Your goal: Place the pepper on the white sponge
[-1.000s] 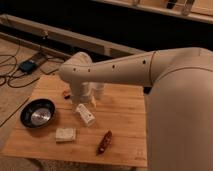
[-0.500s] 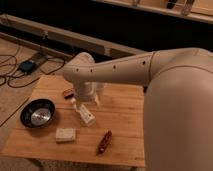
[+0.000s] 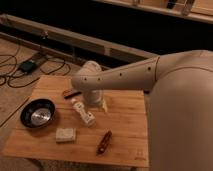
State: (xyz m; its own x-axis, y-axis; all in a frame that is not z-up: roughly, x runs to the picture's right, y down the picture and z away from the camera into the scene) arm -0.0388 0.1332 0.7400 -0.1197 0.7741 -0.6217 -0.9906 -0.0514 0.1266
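The pepper (image 3: 104, 142), slender and dark red, lies on the wooden table (image 3: 125, 125) near its front edge, right of centre. The white sponge (image 3: 65, 134) lies to its left, also near the front, apart from it. My gripper (image 3: 100, 104) hangs from the arm's wrist over the middle of the table, just right of a white labelled bottle. It is well behind the pepper and holds nothing that I can see.
A dark metal bowl (image 3: 37, 112) stands at the table's left. A white labelled bottle (image 3: 83, 112) lies in the middle. A reddish-brown bar (image 3: 70, 93) lies behind it. My big arm (image 3: 150, 75) reaches in from the right. Cables (image 3: 30, 65) lie on the floor at the left.
The arm and gripper have moved a little to the right over the table's middle. The pepper, the sponge and the other objects have not moved.
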